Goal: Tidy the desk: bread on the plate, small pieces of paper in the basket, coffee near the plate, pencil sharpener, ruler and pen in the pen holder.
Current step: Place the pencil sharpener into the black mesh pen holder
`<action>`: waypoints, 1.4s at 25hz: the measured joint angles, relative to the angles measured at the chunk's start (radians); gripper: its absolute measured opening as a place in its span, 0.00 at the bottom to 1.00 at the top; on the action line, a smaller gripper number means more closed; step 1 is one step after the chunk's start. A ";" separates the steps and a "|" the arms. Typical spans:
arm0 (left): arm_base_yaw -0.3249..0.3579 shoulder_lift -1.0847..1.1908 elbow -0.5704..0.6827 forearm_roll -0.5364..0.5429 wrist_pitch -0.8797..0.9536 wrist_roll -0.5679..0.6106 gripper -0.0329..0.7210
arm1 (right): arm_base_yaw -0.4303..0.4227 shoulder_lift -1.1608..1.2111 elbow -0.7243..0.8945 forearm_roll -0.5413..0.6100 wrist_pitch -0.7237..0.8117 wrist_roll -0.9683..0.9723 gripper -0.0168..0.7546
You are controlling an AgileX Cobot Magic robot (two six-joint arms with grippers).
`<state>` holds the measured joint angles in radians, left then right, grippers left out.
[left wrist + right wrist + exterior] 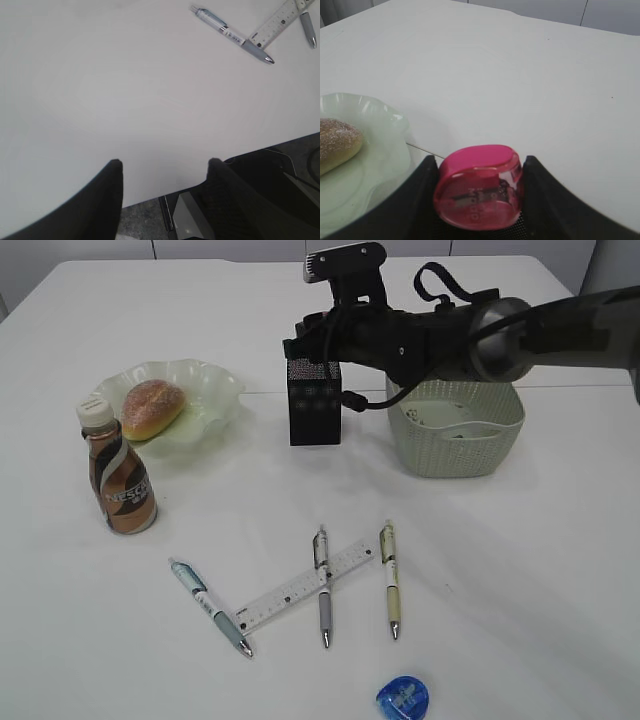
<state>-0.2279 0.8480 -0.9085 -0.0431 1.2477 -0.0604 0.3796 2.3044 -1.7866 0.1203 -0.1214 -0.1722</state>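
Note:
My right gripper (312, 348) reaches across to the top of the black mesh pen holder (315, 405) and is shut on a pink pencil sharpener (479, 185), clamped between both fingers (427, 172). A blue pencil sharpener (402, 699) lies at the front of the table. Three pens (210, 606) (323, 585) (391, 578) and a clear ruler (300, 586) lie in the front middle. The bread (152, 407) sits on the green plate (215, 380), with the coffee bottle (120, 475) upright in front of it. My left gripper (165, 161) is open and empty above the table's near edge.
The pale green woven basket (460, 430) stands right of the pen holder, under my right arm, with something white inside. In the left wrist view a pen (230, 34) and the ruler (280, 20) lie far ahead, and the table edge runs just under the fingers.

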 joint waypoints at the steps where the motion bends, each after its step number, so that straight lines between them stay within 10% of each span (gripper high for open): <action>1: 0.000 0.000 0.000 0.000 0.000 0.000 0.56 | 0.000 0.006 -0.004 0.000 0.000 0.000 0.50; 35: 0.000 0.000 0.000 0.001 0.000 0.000 0.55 | 0.000 0.058 -0.036 0.002 0.031 0.014 0.56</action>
<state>-0.2279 0.8480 -0.9085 -0.0420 1.2477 -0.0604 0.3796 2.3625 -1.8229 0.1221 -0.0904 -0.1578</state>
